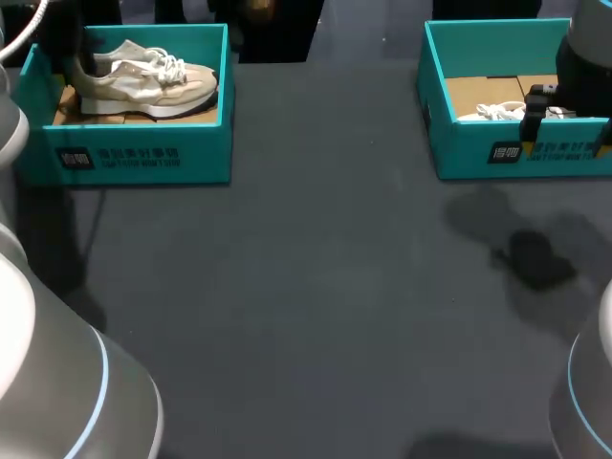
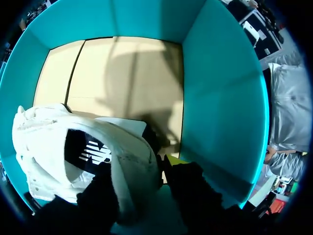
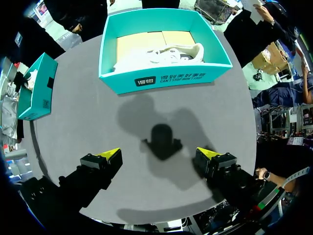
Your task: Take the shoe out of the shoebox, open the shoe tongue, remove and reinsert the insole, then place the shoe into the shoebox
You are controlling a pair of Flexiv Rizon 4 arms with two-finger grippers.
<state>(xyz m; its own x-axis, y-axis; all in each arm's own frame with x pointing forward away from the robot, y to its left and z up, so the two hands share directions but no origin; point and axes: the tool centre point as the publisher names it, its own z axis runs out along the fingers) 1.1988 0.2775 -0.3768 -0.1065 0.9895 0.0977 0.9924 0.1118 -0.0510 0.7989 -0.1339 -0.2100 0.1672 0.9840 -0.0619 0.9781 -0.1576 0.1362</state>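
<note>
Dark grey table (image 1: pixel 306 287) carries a teal shoebox (image 1: pixel 143 153) at its far-left corner, with the beige sneaker (image 1: pixel 143 81) inside. By the look of it, the first step is in hand: the left gripper (image 2: pixel 137 169) is down in the box and appears clamped on the sneaker's heel collar, one finger inside and one outside. The next move calls for a straight lift clear of the box walls. The left wrist view shows that grip. The right wrist view shows the right gripper (image 3: pixel 159 155) spread wide and holding nothing, high above the table, with a second shoebox (image 3: pixel 166 78) ahead of it.
</note>
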